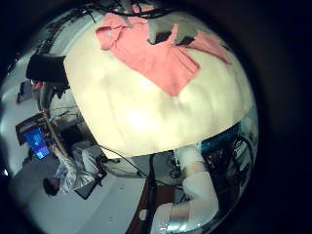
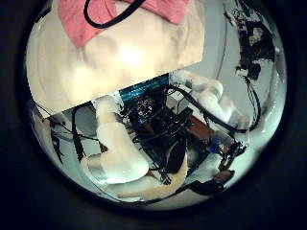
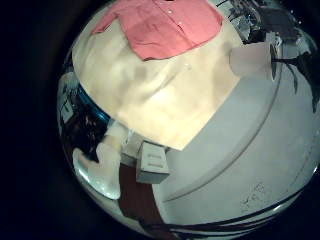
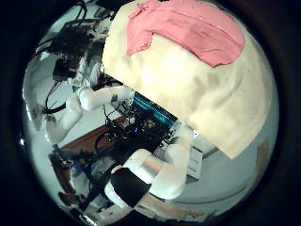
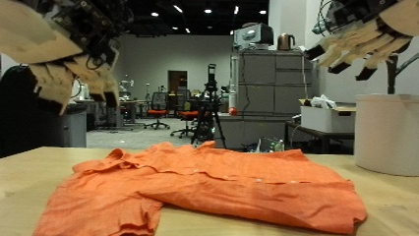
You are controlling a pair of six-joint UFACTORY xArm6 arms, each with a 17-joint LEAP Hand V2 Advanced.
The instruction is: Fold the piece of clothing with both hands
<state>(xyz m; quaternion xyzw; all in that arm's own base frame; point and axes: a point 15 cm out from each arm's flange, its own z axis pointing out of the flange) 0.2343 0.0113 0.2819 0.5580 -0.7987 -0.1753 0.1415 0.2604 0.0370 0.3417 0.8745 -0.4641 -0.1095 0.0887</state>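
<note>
An orange shirt (image 5: 209, 182) lies spread on the pale table (image 5: 32, 162), partly rumpled, with one sleeve out towards the front. My left hand (image 5: 66, 49) hangs high above the shirt's one side, fingers relaxed and holding nothing. My right hand (image 5: 367, 34) hangs high above the other side, fingers spread and holding nothing.
The shirt covers only part of the table top (image 1: 156, 107).
</note>
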